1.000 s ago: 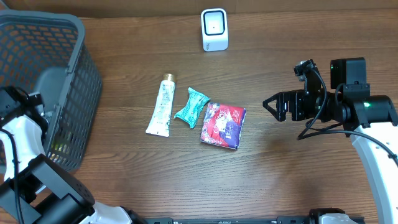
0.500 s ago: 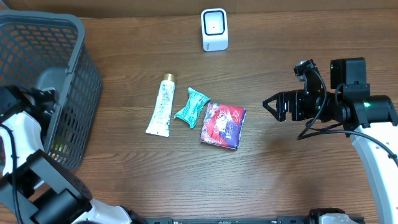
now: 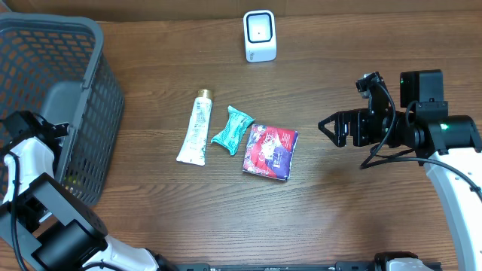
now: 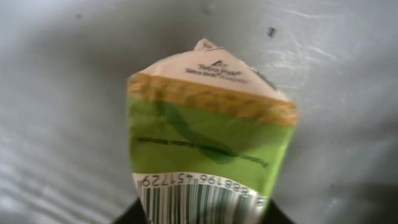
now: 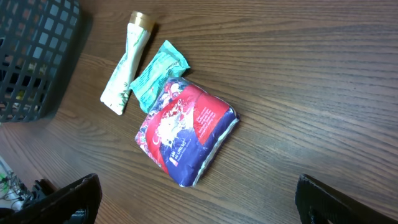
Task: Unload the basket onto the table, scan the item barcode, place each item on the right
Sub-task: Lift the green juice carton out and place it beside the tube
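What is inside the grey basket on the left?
The left arm reaches into the basket. Its wrist camera shows a green carton with a barcode. The arm and the mesh wall hide the rest.

A green-and-white carton (image 4: pixel 208 143), printed "Tetra Pak" on its pinched top flap, fills the left wrist view, its barcode (image 4: pixel 199 202) facing the lens at the lower edge. The white scanner (image 3: pixel 260 35) stands upright at the table's far side. In front of it lie a pale tube (image 3: pixel 195 128), a teal packet (image 3: pixel 232 130) just beside the tube, and a red-and-blue pouch (image 3: pixel 269 151) touching the packet.
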Controlling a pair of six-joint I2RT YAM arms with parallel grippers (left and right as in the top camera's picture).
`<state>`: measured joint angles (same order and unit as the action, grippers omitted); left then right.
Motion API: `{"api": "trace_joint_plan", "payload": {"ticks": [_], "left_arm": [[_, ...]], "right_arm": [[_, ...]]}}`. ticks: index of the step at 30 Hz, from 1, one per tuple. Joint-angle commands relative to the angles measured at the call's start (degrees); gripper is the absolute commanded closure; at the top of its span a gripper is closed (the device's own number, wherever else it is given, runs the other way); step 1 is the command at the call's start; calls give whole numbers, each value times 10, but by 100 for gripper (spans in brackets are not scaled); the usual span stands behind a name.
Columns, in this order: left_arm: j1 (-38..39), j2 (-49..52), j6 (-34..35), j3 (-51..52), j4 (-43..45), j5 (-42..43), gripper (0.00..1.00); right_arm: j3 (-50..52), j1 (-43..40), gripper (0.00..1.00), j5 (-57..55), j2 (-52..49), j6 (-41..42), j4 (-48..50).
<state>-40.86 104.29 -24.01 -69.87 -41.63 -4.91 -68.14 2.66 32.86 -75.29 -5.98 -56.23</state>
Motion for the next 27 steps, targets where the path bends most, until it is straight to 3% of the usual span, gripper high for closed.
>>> {"api": "trace_joint_plan", "payload": {"ticks": [1, 3, 6, 15, 21, 27], "left_arm": [[4, 6, 3, -11, -3, -9, 89], [4, 6, 12, -33, -15, -13, 96], [4, 6, 31, -87, -45, -12, 96], [32, 6, 93, -375, -150, 13, 96], [100, 5, 136, -568, -217, 57, 96], [228, -6, 159, -677, -273, 94, 96]], "right_arm": [[-13, -2, 0, 7, 1, 2, 2], [-13, -2, 0, 7, 1, 2, 2], [-13, -2, 0, 7, 1, 2, 2], [-13, -2, 0, 7, 1, 2, 2], [-13, -2, 0, 7, 1, 2, 2], [-13, -2, 0, 7, 1, 2, 2]]}}
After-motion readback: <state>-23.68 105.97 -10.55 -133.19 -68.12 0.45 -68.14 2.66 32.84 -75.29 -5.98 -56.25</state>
